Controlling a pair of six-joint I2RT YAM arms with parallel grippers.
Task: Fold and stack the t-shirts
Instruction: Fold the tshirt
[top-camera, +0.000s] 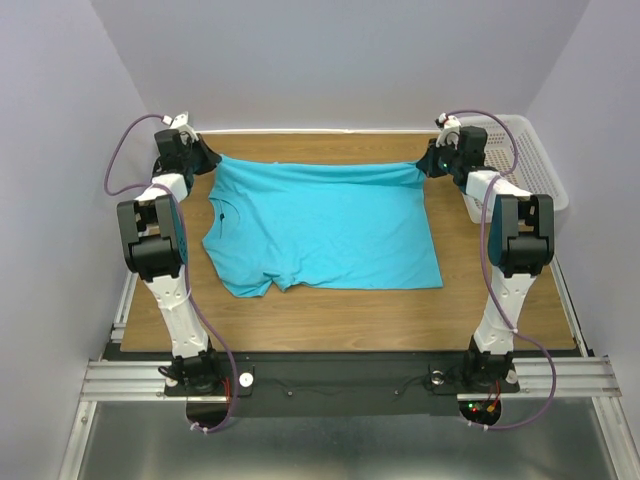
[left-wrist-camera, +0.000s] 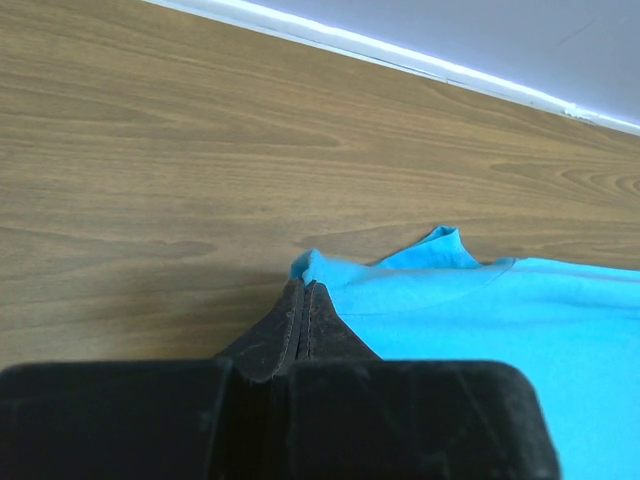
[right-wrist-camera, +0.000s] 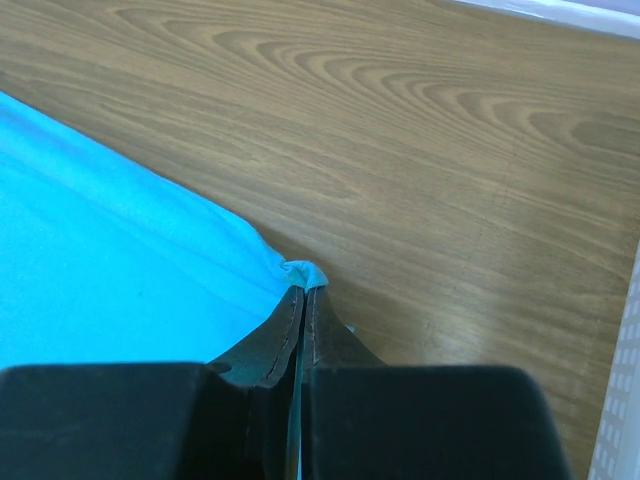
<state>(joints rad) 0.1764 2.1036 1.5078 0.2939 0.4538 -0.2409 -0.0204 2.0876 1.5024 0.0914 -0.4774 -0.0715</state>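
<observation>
A turquoise t-shirt (top-camera: 320, 225) lies spread on the wooden table, neck to the left, one sleeve folded at the near left. My left gripper (top-camera: 207, 157) is shut on its far left corner; the left wrist view shows the pinched fabric (left-wrist-camera: 318, 268) at the closed fingertips (left-wrist-camera: 303, 288). My right gripper (top-camera: 426, 166) is shut on the far right corner; the right wrist view shows the fabric (right-wrist-camera: 302, 273) bunched at the closed tips (right-wrist-camera: 303, 292). The far edge is stretched between both grippers.
A white perforated basket (top-camera: 530, 160) stands at the far right, just behind my right arm. The back wall runs close behind both grippers. Bare wooden table (top-camera: 330, 320) lies in front of the shirt.
</observation>
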